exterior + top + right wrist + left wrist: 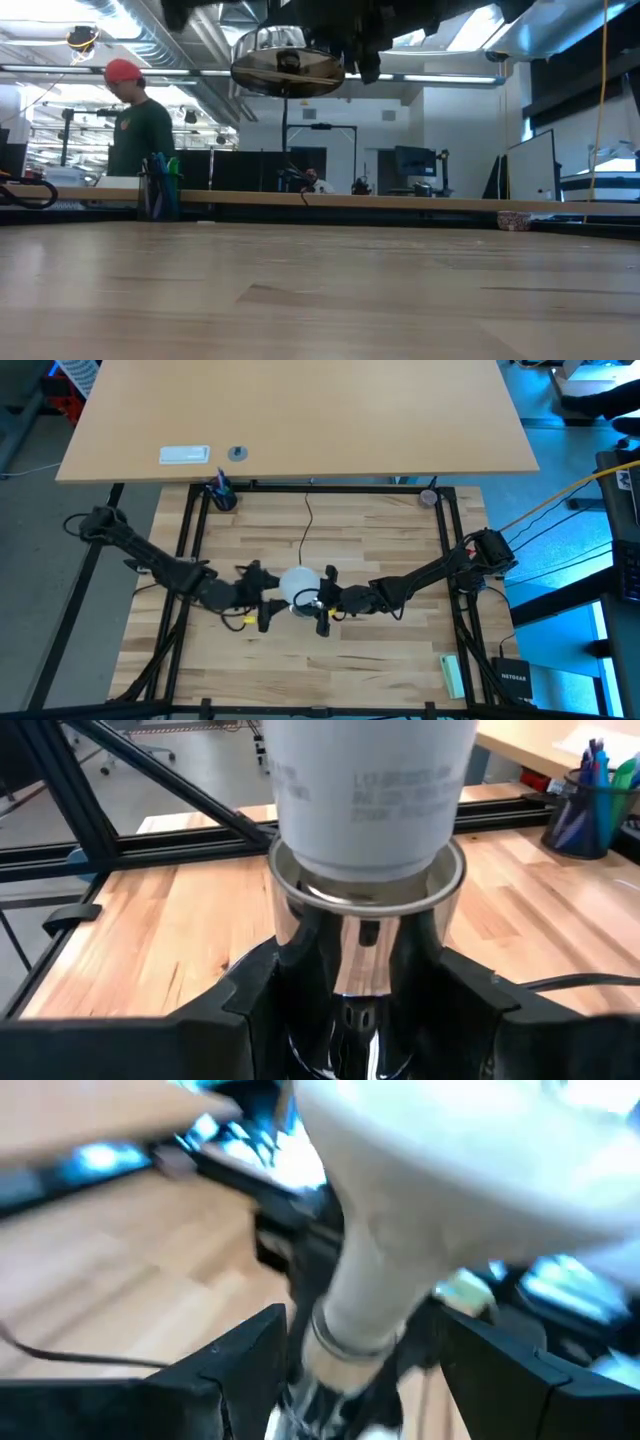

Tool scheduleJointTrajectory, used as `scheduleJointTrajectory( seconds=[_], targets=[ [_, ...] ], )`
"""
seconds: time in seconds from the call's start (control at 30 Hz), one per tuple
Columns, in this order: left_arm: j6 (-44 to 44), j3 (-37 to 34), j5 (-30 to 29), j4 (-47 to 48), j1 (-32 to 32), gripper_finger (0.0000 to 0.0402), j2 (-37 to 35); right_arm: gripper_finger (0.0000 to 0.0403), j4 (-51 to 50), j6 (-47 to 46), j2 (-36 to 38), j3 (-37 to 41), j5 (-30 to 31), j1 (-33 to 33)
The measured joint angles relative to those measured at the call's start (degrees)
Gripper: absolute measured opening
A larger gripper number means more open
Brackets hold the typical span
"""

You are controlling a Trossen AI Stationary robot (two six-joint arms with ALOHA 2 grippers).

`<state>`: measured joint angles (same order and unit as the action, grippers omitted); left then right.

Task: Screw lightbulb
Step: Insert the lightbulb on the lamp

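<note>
The lightbulb (pixel 298 584) sits above the middle of the wooden work table (pixel 400 660), raised clear of the boards, with both arms meeting at it. In the right wrist view its white neck (pixel 362 795), bearing faint grey print, stands seated in the rim of the round silver socket (pixel 365 935). The right gripper (pixel 362 1010) has its two dark fingers one on each side of the socket body, closed against the shiny metal and holding it. In the left wrist view the bulb's tapered white neck (pixel 400 1270) runs down between the left gripper's fingers (pixel 245 1370); the left gripper (pixel 365 1370) brackets the neck, with a gap showing on each side, so the fingers stand partly open and contact cannot be confirmed. A thin black cord (pixel 306 525) runs from the bulb area toward the far edge of the table. From the low view the socket (pixel 288 68) shows as a shiny disc hanging near the top. A cup of pens (pixel 221 492) stands at the far left corner. A person in a red cap (pixel 133 120) stands beyond the table.
</note>
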<state>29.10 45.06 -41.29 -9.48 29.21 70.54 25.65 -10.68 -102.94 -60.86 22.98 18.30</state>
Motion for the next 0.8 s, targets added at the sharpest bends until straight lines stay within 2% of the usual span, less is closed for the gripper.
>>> scheduleJointTrajectory(
  seconds=[0.1,0.23,0.4,0.6,0.8],
  targets=[
    [-1.0,0.0,-9.3,-2.2,2.6,0.0241,0.1,0.0179,0.3,0.0,0.0,0.0,0.0,0.0],
    [-1.7,0.2,-10.7,-4.5,4.0,0.0241,1.8,0.0179,0.3,0.0,0.0,0.0,0.0,-0.1],
    [-4.2,5.5,-13.2,-4.4,6.0,0.0241,7.8,0.0179,0.3,0.0,0.0,0.0,0.3,-0.1],
    [-12.7,12.9,-27.4,-4.5,7.5,0.0241,15.3,0.0179,0.3,0.0,0.0,0.0,0.5,-0.1],
    [-9.7,13.7,-27.9,-1.1,5.8,0.0241,16.9,0.0179,0.3,0.0,0.0,0.1,0.6,-0.1]
  ],
)
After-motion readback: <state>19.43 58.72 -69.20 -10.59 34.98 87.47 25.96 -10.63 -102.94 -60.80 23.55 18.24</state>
